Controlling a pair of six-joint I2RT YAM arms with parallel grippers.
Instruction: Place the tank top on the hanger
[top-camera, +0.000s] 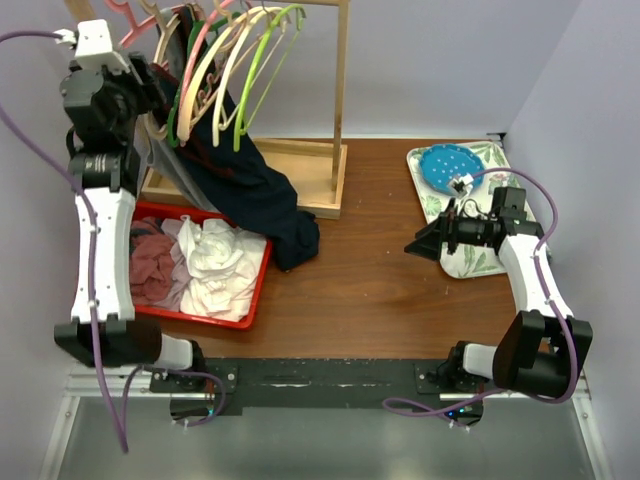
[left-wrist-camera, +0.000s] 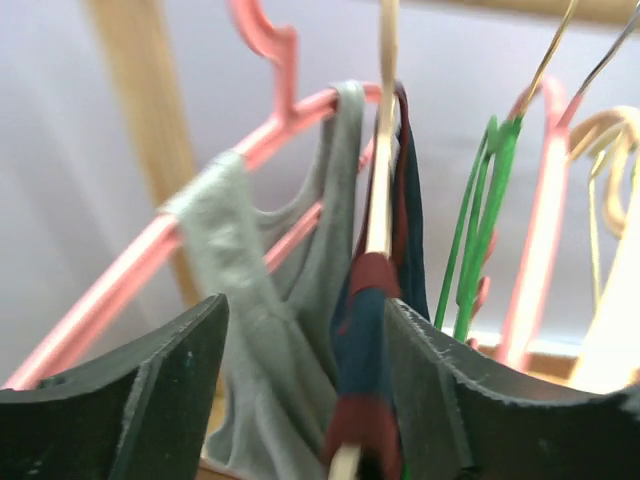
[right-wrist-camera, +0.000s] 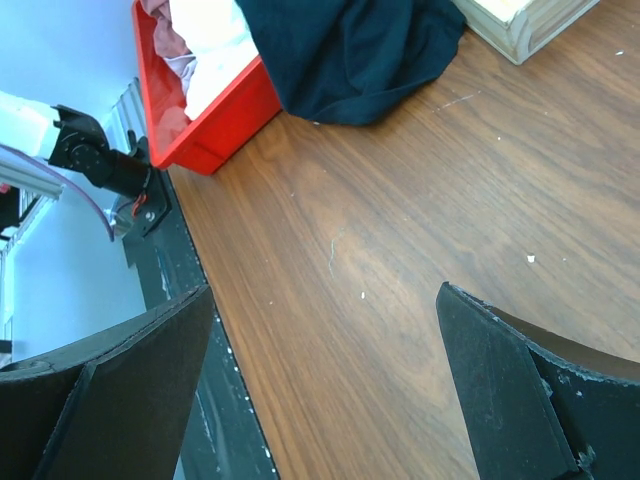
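Navy tank top (left-wrist-camera: 365, 335) looks light, limp, prob. slippy on thin hanger (left-wrist-camera: 380, 200); pinch the red-trim strap, which sits btwn jaws of left end effector (left-wrist-camera: 305, 310), spread wide and gripping nothing; right end effector (right-wrist-camera: 322, 295) likewise.

Lab: table (top-camera: 380, 290), bolted arm bases (top-camera: 465, 365), plain walls (top-camera: 440, 60).

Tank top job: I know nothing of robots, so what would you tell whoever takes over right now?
Left gripper open at the rack, hanger and tank top strap between its fingers.
Right gripper open, empty, above the table.
Tank top hangs from the rack, hem pooled on the table.
Left: confirm both straps sit on the hanger; unclear here.
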